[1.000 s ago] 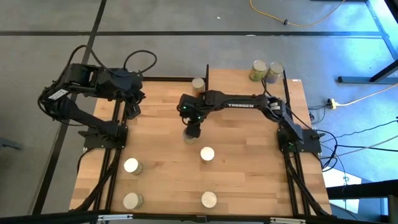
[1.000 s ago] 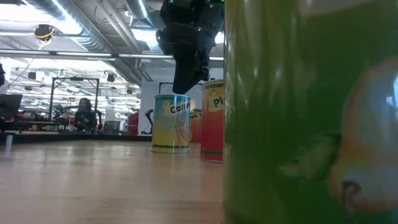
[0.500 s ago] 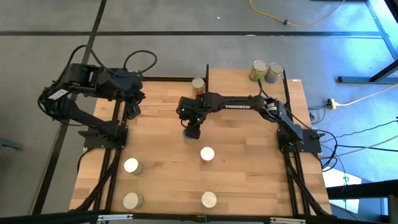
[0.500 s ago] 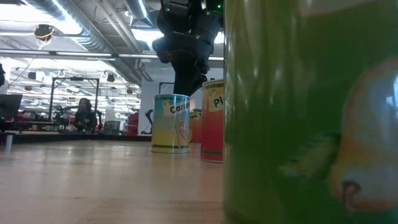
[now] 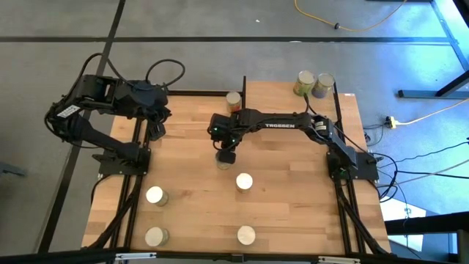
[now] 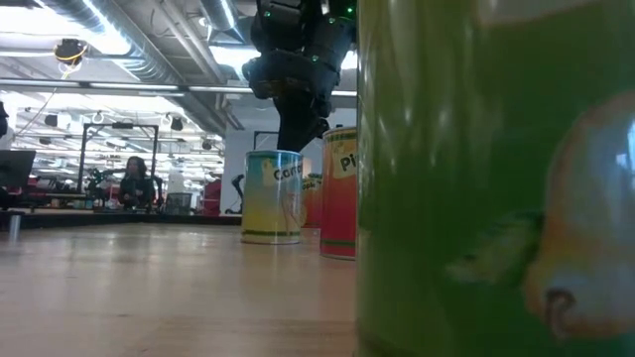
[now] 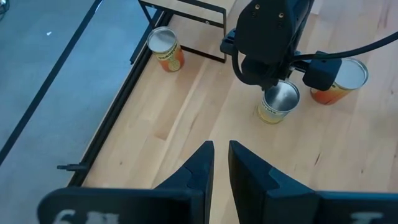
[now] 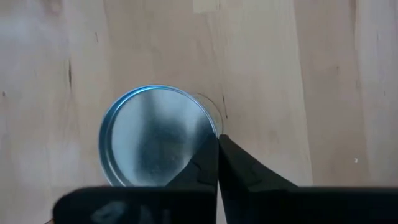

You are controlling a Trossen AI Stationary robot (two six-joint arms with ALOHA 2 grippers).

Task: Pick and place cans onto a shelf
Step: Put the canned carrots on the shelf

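Observation:
A yellow-labelled can (image 5: 222, 163) stands upright on the wooden table near its middle, its shiny top (image 8: 155, 134) facing up. My right gripper (image 5: 226, 152) hangs just over it, pointing down and shut with nothing between the fingers. Its tips (image 8: 217, 140) sit at the edge of the can's top. Two cans (image 5: 304, 82) (image 5: 322, 84) stand on the shelf (image 5: 286, 95) at the far right. My left gripper (image 7: 217, 149) waits near the table's far left edge with its fingers almost together and nothing in the narrow slit. My right gripper comes at the yellow-labelled can from above with shut fingers, whose ends (image 6: 288, 144) stand level with the rim of the can's top (image 8: 208, 127). I cannot tell whether they touch it. The can stands upright on the table.
One can (image 5: 233, 100) stands beside the shelf's black upright panel (image 5: 244, 92). An orange-red can (image 6: 339, 193) stands close in front of the yellow one. More cans (image 5: 244, 181) (image 5: 154, 195) (image 5: 155, 236) (image 5: 246, 235) stand toward the near edge. A green can (image 6: 486, 178) fills the low view's right.
My right gripper has shut its fingers over the yellow-labelled can without taking hold of it and has stayed almost in place. The can stands where it was.

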